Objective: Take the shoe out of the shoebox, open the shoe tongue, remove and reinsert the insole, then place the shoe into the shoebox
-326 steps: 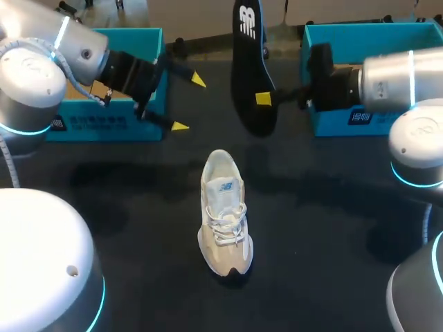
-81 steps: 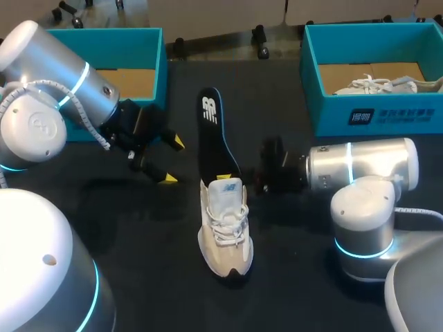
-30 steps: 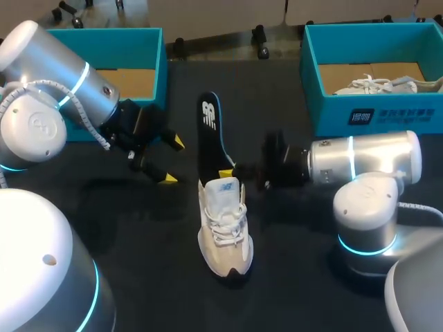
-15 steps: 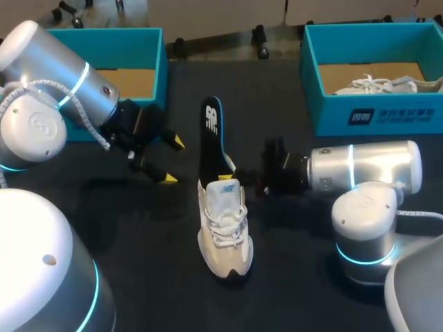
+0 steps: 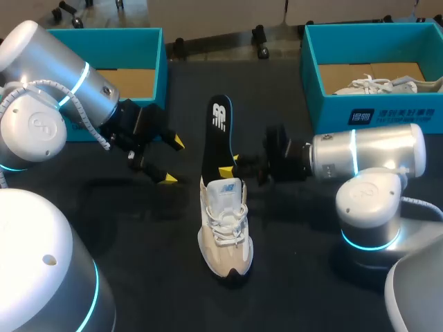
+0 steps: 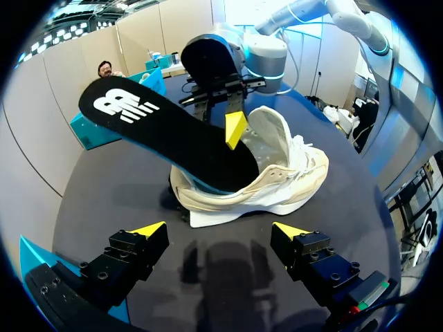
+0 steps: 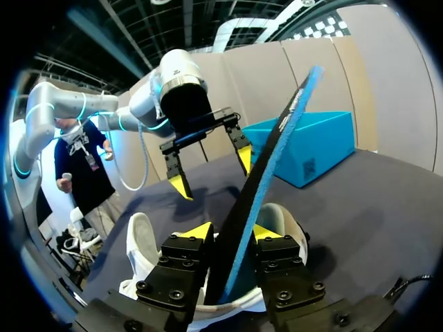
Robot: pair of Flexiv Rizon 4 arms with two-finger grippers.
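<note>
Insole (image 5: 216, 135) lowered, toe now inside shoe (image 5: 225, 221), frame centre; right gripper (image 5: 230, 166) clamps it, left gripper (image 5: 172, 160) spread, empty. Seating, boxing remain.

Black table (image 5: 297, 266). Second white sneaker (image 5: 367, 84) lying inside teal box (image 5: 325, 104) at far right.

left arm (image 5: 62, 76): silver-grey rounded housings, cyan light rings at joints, white ribbed cable looped alongside. right arm (image 5: 374, 155): same finish, grey cable. fingers (image 6: 131, 256): black blocks, round screws, yellow wedge tips.
</note>
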